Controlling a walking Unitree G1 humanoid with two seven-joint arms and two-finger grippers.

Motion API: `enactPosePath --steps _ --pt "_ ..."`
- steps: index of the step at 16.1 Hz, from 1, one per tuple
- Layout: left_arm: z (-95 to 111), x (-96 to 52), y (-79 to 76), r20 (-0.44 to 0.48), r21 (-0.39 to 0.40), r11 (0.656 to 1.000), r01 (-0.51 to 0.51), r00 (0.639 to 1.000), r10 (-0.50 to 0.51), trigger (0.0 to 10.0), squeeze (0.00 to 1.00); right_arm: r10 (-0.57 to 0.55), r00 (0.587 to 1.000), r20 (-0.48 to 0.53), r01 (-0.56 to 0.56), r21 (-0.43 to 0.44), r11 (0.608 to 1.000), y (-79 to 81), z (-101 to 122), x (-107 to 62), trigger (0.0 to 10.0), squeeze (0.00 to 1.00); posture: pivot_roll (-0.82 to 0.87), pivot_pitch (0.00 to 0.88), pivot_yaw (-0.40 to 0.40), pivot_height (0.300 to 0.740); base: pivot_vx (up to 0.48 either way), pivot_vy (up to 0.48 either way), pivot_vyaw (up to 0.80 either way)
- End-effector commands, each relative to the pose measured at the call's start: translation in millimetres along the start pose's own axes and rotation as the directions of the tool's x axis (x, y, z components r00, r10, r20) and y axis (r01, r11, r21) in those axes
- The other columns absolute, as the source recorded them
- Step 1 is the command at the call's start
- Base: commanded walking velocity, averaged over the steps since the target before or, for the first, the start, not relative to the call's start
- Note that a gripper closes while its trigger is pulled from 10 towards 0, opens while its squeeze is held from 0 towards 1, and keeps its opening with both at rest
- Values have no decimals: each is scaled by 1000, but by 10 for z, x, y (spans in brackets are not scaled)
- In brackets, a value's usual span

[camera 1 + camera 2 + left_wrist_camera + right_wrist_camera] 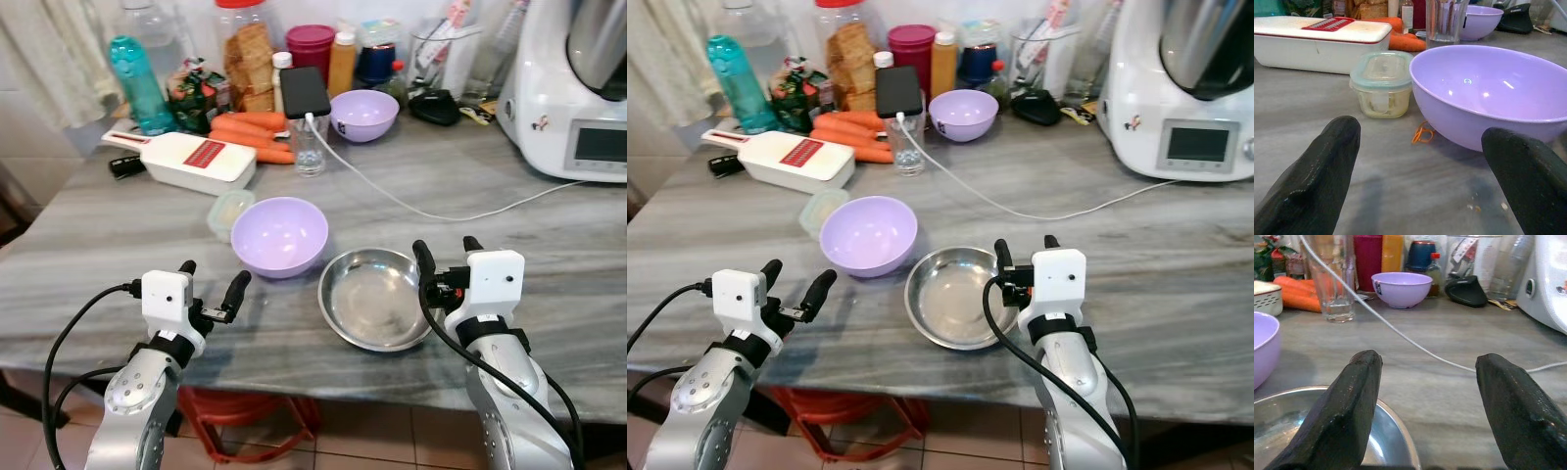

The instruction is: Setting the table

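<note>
From where I stand, the robot faces a grey marble-patterned table (549, 225) with both arms raised at its near edge. The left gripper (211, 286) hovers just short of the large lilac bowl (280, 235), its two black fingers spread wide and holding nothing; the bowl sits upright, with a small lidded container (1382, 83) touching or nearly touching its far left side and an orange rubber band (1422, 133) lying on the table by its base. The right gripper (446, 253) hangs at the right rim of the steel bowl (375, 297), fingers also parted wide and empty, one fingertip over the bowl's edge. The steel bowl rests just beside the lilac one, to its right. Farther back, a white slicer (191, 159) lies near a heap of carrots (252, 135), a phone (305, 91) leans on a drinking glass (310, 152) with its white cable (411, 204) trailing across the table, and a second, smaller lilac bowl (363, 115) stands behind. A white kitchen machine (571, 98) occupies the far right corner.
</note>
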State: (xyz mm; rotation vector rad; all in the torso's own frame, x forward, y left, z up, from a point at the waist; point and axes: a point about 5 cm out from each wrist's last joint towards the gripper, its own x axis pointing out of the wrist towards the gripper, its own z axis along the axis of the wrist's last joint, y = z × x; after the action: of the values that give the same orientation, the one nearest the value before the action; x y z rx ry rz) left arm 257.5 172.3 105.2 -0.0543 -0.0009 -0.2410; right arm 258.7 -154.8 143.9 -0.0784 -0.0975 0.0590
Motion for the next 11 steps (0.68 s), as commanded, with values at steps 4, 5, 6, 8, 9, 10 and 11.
enactPosePath --steps 4,5,6,8,9,10,11 --pt "-60 -18 61 -33 23 999 -46 998 47 10000 0 8 999 31 -8 15 1000 46 57 33 10000 0 -104 54 72 740 0 0 0" --pt "-60 -15 62 -33 23 999 -46 998 47 10000 0 7 1000 31 -8 16 1000 44 55 38 10000 0 -104 54 72 740 0 0 0" --pt "-59 -12 62 -33 27 999 -47 998 48 10000 0 5 1000 31 -5 17 1000 38 54 41 10000 0 -104 54 72 740 0 0 0" --pt "-54 -3 62 -32 29 999 -45 998 46 10000 0 -1 1000 30 0 20 1000 29 52 46 10000 0 -103 51 73 740 -247 0 0" --pt "-49 2 63 -32 30 999 -43 999 44 10000 0 -4 1000 27 3 25 1000 27 47 47 10000 0 -103 51 73 740 -277 0 0" --pt "-47 3 64 -31 31 999 -43 999 44 10000 0 -5 1000 26 4 27 1000 26 45 46 10000 0 -103 51 73 740 0 0 0" --pt "-43 9 66 -30 32 999 -42 999 43 10000 0 -7 1000 24 6 29 1000 23 41 47 10000 0 -103 51 73 740 -277 0 0"
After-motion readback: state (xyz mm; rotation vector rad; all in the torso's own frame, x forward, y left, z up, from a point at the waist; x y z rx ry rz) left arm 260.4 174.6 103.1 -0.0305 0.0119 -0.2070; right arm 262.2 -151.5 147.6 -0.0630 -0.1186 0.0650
